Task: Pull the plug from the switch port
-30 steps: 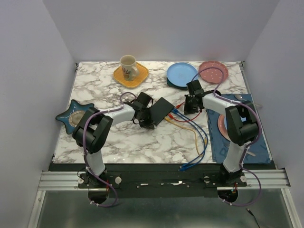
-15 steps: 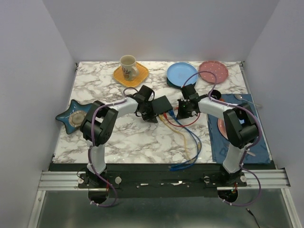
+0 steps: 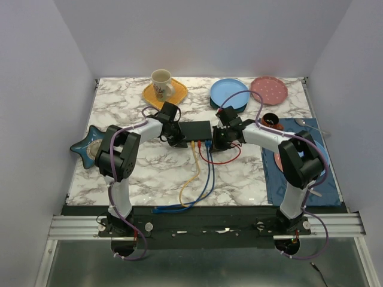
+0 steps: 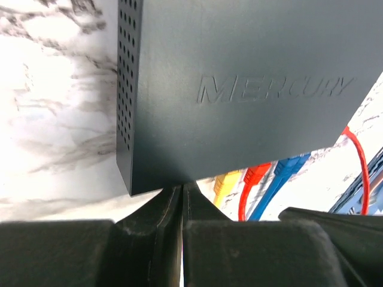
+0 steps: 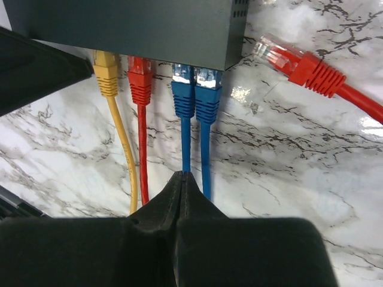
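The switch (image 3: 195, 130) is a flat matte-black box on the marble table, its port edge facing the near side. In the right wrist view, a yellow plug (image 5: 106, 75), a red plug (image 5: 140, 81) and two blue plugs (image 5: 182, 89) sit in ports of the switch (image 5: 131, 24). A second red plug (image 5: 299, 63) lies loose on the marble beside the box's corner. My right gripper (image 5: 181, 174) is shut, its tips over a blue cable below the ports. My left gripper (image 4: 182, 188) is shut, its tips at the near corner of the switch (image 4: 251, 89).
A mug on a yellow plate (image 3: 163, 89), a blue plate (image 3: 228, 92) and a pink plate (image 3: 268, 89) stand at the back. A star dish (image 3: 90, 146) is at the left. A blue mat (image 3: 299, 167) lies at the right. Cables (image 3: 200, 176) trail to the front edge.
The switch has turned from a slant to lie square, and shifted toward the back. Both grippers moved with it, the right one leftward. The cables swung left across the table.
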Robot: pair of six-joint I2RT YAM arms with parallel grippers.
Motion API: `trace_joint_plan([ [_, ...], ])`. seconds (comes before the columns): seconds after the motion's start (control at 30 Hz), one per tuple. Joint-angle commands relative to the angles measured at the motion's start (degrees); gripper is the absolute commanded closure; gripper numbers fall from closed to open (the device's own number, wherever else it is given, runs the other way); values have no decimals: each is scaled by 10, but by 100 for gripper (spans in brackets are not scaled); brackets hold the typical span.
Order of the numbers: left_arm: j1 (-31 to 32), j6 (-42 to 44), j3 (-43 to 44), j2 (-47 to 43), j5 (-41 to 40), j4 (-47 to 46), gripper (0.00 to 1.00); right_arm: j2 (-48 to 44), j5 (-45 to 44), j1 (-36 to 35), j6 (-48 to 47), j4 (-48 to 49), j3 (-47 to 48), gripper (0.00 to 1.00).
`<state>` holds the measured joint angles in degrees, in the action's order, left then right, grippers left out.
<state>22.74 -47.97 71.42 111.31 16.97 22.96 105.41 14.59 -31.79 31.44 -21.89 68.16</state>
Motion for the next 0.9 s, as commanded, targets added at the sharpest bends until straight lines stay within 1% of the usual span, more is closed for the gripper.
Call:
trace_joint_plan([
  [0.0, 2, 8, -33, -40, 1, -1, 87, -26, -39, 2, 5, -5, -4, 94],
  [0.03, 2, 7, -50, -52, 0, -4, 87, -35, -53, 2, -1, -1, -16, 94],
  [0.1, 2, 5, -67, -71, -12, -11, 87, -87, -99, 2, -12, 20, -39, 92],
  [0.13, 2, 6, -81, -92, -27, -12, 87, -106, -113, 2, -25, 47, -52, 92],
  [0.17, 2, 8, -87, -105, -37, -13, 85, -147, -139, 2, -31, 61, -81, 85],
  [0.2, 2, 13, -92, -116, -44, -14, 84, -164, -142, 2, -38, 78, -95, 78],
  [0.23, 2, 16, -99, -137, -59, -14, 80, -179, -142, 2, -50, 103, -105, 68],
  [0.27, 2, 16, -102, -147, -65, -18, 62, -188, -157, 2, -53, 109, -115, 46],
  [0.3, 2, 17, -105, -157, -72, -22, 50, -193, -157, 2, -55, 112, -114, 37],
  [0.33, 2, 16, -107, -169, -77, -22, 37, -189, -156, 2, -55, 113, -109, 32],
  [0.37, 2, 14, -107, -173, -84, -21, 11, -184, -149, 3, -55, 112, -103, 30],
  [0.4, 1, 12, -107, -176, -84, -22, 1, -167, -149, 3, -53, 112, -87, 30],
  [0.43, 1, 8, -104, -174, -83, -22, 1, -159, -149, 5, -50, 107, -77, 30],
  [0.47, -1, 6, -102, -173, -82, -20, 1, -148, -134, 8, -41, 106, -69, 31],
  [0.5, -6, 4, -102, -170, -82, -20, 1, -139, -134, 11, -36, 104, -51, 39],
  [0.57, -14, -4, -105, -163, -80, -25, 1, -109, -131, 17, -21, 99, -30, 51],
  [0.6, -25, -9, -108, -161, -81, -30, 1, -99, -131, 20, -17, 97, -21, 64],
  [0.63, -32, -13, -109, -159, -84, -32, 2, -76, -132, 22, -13, 90, 1, 71],
  [0.67, -39, -24, -116, -158, -84, -36, 9, -65, -132, 27, -5, 85, 12, 76],
  [0.7, -46, -28, -118, -156, -81, -46, 14, -52, -133, 31, -1, 80, 22, 85],
  [0.77, -61, -34, -117, -146, -82, -49, 22, -20, -131, 42, 12, 68, 51, 90],
  [0.8, -65, -35, -114, -141, -82, -48, 23, -9, -129, 46, 15, 66, 62, 94],
  [0.87, -72, -32, -93, -116, -82, -38, 27, 22, -126, 55, 22, 54, 88, 97],
])
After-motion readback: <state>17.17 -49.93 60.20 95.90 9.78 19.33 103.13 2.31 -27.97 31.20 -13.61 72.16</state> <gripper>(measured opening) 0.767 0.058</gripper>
